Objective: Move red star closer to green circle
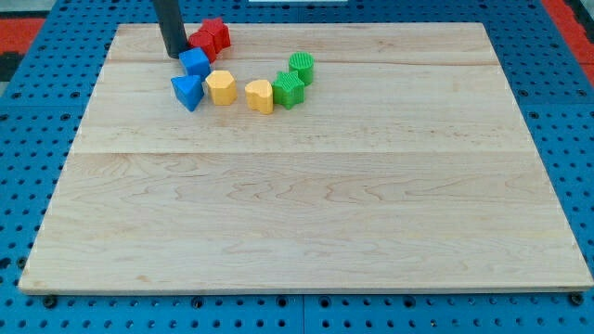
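Observation:
Two red blocks sit touching near the board's top left: one (217,32) at the back and one (200,44) in front of it, partly behind a blue block. I cannot tell which of them is the star. The green circle (302,66) lies to their right, touching a green star (289,89) below it. My tip (174,56) rests on the board just left of the front red block and the blue block (195,62), close to or touching them.
A blue triangular block (187,92), a yellow block (221,87) and a second yellow block (260,96) form an arc between the blue block and the green star. The wooden board (306,204) lies on a blue pegboard.

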You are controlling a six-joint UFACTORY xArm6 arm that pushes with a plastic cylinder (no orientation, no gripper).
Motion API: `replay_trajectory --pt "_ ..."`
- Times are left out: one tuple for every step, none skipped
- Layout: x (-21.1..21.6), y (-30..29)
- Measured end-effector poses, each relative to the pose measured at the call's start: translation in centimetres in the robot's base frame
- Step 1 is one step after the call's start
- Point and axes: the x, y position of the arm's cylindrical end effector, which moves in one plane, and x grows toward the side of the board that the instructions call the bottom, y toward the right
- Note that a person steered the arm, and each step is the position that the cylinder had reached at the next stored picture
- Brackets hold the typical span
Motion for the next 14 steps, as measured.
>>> replay_trajectory --pt "-2.9 -2.8" --pt "-6.1 -1.9" --pt "-5.9 3.7" --pt "-2.4 10.2" --pt "-2.7 11.9" --pt "-4.1 11.5" --pt "-2.0 9.4" --pt "1.8 9.4" --pt "2.1 6.7" --pt "5.0 6.3" --pt "5.6 6.1" --pt "4.3 7.0" --pt "2.9 7.9" --pt "-0.1 6.5"
